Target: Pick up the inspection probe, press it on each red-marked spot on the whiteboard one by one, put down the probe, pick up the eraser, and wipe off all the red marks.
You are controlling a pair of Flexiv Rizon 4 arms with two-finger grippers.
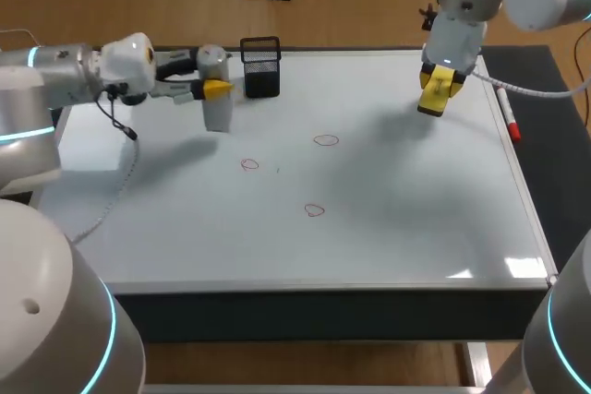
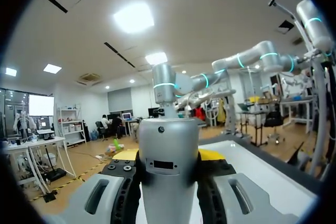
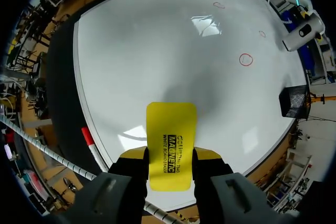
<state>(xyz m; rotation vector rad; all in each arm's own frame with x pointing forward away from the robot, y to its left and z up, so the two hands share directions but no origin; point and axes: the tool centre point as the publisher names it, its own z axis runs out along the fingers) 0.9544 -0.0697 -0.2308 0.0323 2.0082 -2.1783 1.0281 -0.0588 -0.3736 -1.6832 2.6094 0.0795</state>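
Two firm clamps: left jaws on silver probe (image 2: 168, 150), right jaws on black-lettered yellow eraser (image 3: 171, 129).

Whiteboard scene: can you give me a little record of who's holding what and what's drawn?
Left gripper: shut on the probe, held upright
Right gripper: shut on the yellow eraser
Red marks: three circles, unwiped, on the whiteboard
Mesh holder: black, beside the probe
Marker: at the whiteboard's right edge
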